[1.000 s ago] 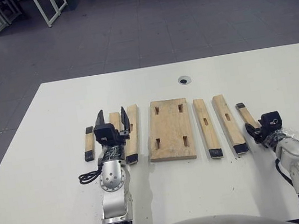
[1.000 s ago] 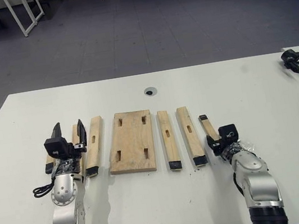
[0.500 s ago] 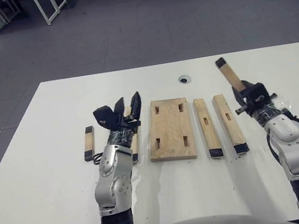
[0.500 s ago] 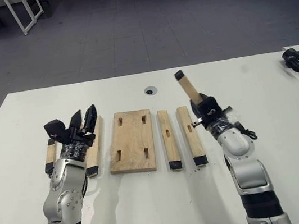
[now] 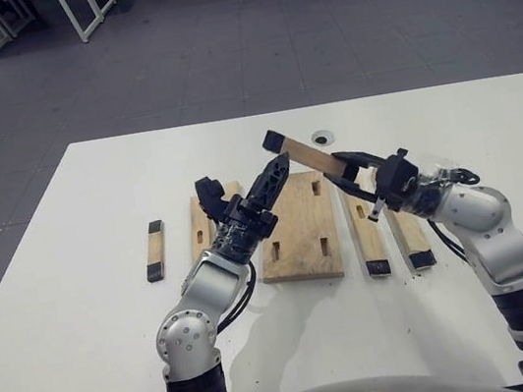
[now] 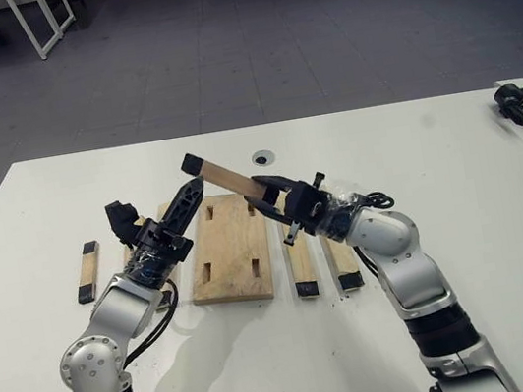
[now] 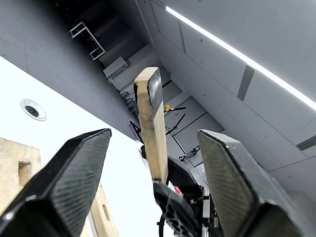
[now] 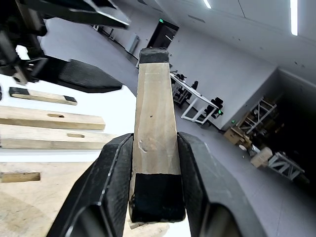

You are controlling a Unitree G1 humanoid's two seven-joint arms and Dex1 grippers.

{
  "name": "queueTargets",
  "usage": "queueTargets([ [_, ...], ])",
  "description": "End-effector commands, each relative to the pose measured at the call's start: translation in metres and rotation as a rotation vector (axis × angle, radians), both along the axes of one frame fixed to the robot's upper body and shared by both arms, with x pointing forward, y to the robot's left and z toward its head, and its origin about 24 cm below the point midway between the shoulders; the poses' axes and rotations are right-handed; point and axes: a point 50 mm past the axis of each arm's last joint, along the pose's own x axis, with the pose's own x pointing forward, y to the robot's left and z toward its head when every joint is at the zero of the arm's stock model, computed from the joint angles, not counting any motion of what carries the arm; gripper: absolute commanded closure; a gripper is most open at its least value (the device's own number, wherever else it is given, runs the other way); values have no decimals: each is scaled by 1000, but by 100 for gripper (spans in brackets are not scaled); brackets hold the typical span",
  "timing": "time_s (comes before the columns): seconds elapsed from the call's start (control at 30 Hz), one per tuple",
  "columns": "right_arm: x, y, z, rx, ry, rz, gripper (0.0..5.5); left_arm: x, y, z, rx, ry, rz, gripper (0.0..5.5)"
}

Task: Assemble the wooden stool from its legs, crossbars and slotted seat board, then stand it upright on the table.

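Right end effector point(image 8: 154, 148) clamped on the dark-capped end of a crossbar point(image 8: 154, 113), per the right wrist view; left end effector point(image 7: 154, 136) spread apart near its free tip. Head view: crossbar slants above seat board point(image 5: 298, 235) on bench point(image 5: 70, 306).

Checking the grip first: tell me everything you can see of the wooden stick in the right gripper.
The stick is a short bar of pale bare wood with black caps on both ends. The right gripper clamps it by one capped end. It is tilted in the air over the seat board, free end raised toward the open left gripper, with no contact that I can see.
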Motion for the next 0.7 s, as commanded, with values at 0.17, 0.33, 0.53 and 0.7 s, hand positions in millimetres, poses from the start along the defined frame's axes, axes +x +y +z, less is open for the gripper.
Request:
queueTargets([
  [0.17, -6, 2, -10, -143, -65, 67, 419, 1, 2, 2, 11, -11, -9, 267],
  [0.33, -9, 3, -11, -105, -17, 70, 419, 3, 8, -5, 103, -21, 41, 334],
  [0.53, -10, 6, -8, -71, 9, 73, 419, 1, 5, -18, 237, -38, 17, 420],
  [0.7, -14, 7, -11, -77, 39, 102, 419, 3, 9, -17, 195, -36, 59, 477],
])
